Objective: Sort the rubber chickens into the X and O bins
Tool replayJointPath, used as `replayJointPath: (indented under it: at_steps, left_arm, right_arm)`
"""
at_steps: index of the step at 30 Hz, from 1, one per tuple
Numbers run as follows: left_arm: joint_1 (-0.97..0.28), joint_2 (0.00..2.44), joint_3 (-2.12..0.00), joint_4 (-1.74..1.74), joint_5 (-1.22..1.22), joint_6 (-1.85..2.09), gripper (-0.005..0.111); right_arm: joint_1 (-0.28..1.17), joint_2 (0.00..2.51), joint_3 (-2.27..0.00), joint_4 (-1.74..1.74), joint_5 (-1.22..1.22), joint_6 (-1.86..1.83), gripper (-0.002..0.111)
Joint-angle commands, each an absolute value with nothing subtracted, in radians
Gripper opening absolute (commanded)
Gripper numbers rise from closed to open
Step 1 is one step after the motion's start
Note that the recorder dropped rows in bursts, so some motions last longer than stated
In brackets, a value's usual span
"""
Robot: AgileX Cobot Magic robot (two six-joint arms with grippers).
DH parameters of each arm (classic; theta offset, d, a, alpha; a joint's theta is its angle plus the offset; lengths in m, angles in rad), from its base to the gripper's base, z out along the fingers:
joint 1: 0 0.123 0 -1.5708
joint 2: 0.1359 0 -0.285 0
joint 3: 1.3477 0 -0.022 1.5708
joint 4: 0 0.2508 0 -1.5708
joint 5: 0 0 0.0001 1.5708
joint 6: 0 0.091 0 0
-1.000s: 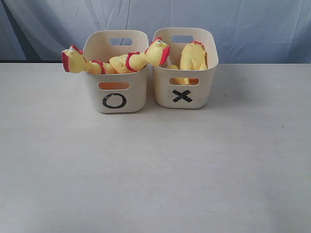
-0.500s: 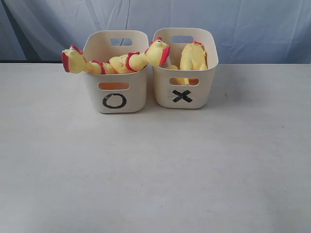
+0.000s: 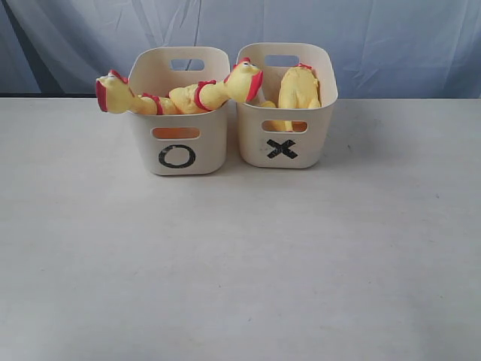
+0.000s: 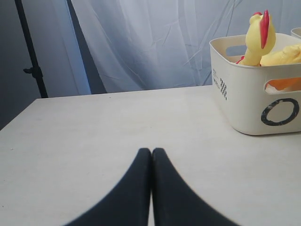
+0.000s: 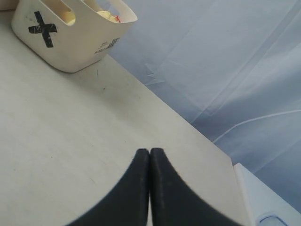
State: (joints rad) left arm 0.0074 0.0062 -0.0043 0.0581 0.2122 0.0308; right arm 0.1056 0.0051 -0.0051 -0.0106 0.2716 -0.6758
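Two cream bins stand side by side at the back of the table. The O bin (image 3: pixel 179 113) holds two rubber chickens: one head (image 3: pixel 113 93) hangs over its left rim, another head (image 3: pixel 242 81) leans over toward the X bin (image 3: pixel 289 105). A third chicken (image 3: pixel 298 90) sits inside the X bin. Neither arm shows in the exterior view. My left gripper (image 4: pixel 151 151) is shut and empty, well above the table, well short of the O bin (image 4: pixel 256 92). Just as empty, my right gripper (image 5: pixel 149 151) is shut, far from the X bin (image 5: pixel 70 33).
A white-grey table (image 3: pixel 240 256) spreads in front of the bins. A pale blue curtain (image 3: pixel 376 37) hangs behind. A black stand pole (image 4: pixel 30 52) is beyond the table's corner in the left wrist view. The table's edge (image 5: pixel 207 136) runs close to my right gripper.
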Motion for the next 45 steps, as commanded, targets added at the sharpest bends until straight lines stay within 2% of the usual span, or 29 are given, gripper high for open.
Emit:
replayJointPath:
  at_steps: [1,5,9,45]
  left_arm:
    - [0.008,0.0,0.0,0.056,0.203,0.031,0.0]
    - [0.008,0.0,0.0,0.056,0.203,0.031,0.0]
    - [0.008,0.0,0.0,0.056,0.203,0.031,0.0]
    - [0.008,0.0,0.0,0.056,0.207,0.031,0.0]
  right_arm:
    - [0.11,0.0,0.0,-0.014,0.276,-0.455,-0.001]
    - [0.11,0.0,0.0,-0.014,0.276,-0.179,-0.001]
    - [0.11,0.0,0.0,-0.014,0.274,-0.068,-0.001]
    - [0.11,0.0,0.0,-0.014,0.292,-0.068,-0.001]
